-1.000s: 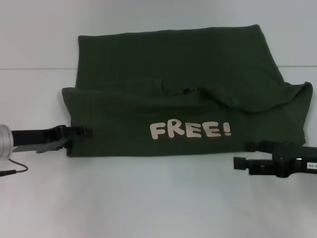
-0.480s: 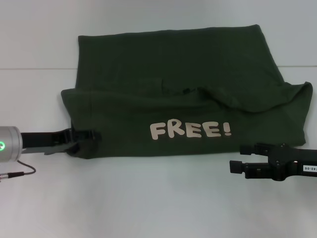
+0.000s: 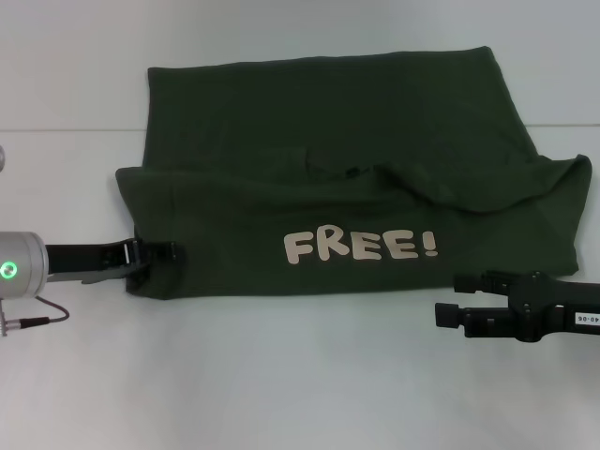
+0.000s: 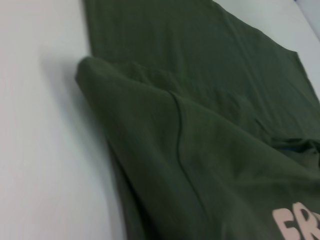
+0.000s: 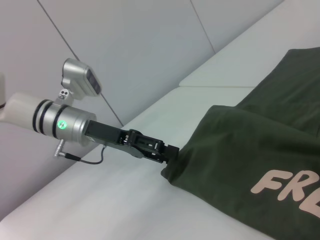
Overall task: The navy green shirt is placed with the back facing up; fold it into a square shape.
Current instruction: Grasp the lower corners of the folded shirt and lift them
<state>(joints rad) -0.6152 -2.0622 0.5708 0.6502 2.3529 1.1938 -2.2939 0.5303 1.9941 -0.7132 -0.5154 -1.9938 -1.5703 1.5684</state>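
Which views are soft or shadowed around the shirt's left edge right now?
Left wrist view: soft throughout, the navy green shirt casting a faint shadow on the white table. Right wrist view: left gripper at the shirt's corner fairly sharp, lettering sharp too. Head view: even light, no glare; right gripper clear of the cloth.

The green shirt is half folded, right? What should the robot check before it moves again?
1. Left gripper at the navy green shirt's near-left corner: ok.
2. Its grasp on that corner is firm: cannot tell.
3. Right gripper holding cloth: not ok, it sits off the shirt over the table.
4. Folded flap lies flat: not ok, the right side is rumpled.
5. Square shape reached: not ok; the lettering faces up on a wide flap.
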